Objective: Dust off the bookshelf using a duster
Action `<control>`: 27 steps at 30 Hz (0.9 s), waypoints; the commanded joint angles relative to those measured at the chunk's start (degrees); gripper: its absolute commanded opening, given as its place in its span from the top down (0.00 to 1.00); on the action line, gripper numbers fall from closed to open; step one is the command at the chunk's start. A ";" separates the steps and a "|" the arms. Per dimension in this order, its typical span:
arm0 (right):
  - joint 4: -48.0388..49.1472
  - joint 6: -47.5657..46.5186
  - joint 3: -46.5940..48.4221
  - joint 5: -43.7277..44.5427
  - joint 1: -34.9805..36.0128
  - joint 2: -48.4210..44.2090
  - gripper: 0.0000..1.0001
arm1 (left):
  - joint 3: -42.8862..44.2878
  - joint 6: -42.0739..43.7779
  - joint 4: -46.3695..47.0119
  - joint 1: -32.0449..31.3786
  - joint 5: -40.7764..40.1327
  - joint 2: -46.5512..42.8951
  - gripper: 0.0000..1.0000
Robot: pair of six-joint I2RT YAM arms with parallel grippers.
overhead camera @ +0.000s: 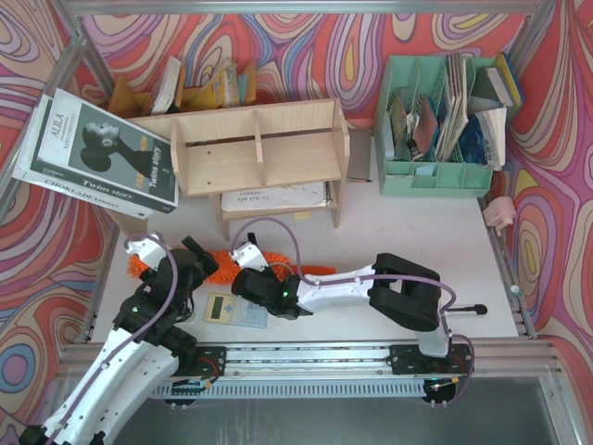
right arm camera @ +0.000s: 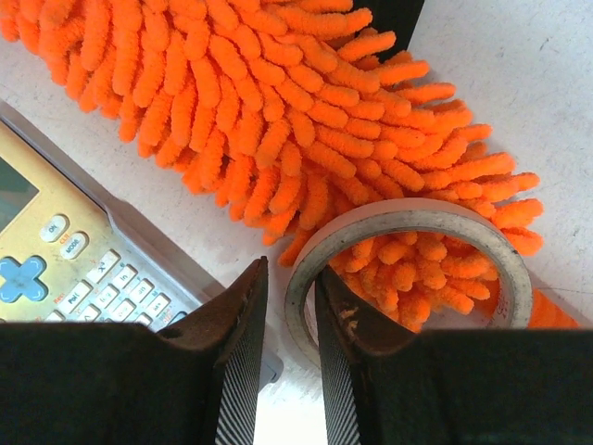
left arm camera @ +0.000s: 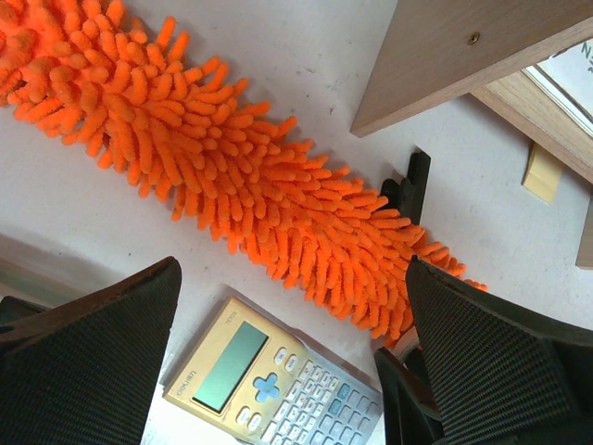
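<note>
Duster (right arm camera: 278,120) lay at 6 o'clock of bookshelf (overhead camera: 259,148). Right gripper (right arm camera: 289,278): jaws narrow astride tape ring (right arm camera: 408,218) rim, pinch not confirmable. Left gripper (left arm camera: 292,269) gaped, empty. Advice: seat rim squarely, lift straight, avoid snagging fibres.

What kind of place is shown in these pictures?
Probably a robot test cell dressed as a study desk: an aluminium frame surrounds a swirly printed backdrop, the left arm and right arm are bolted to a rail, and the bookshelf and calculator look like props.
</note>
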 commanded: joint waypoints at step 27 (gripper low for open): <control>-2.71 1.26 -5.83 3.81 0.14 -9.17 0.79 | -3.74 -1.34 1.51 0.25 0.97 0.25 0.02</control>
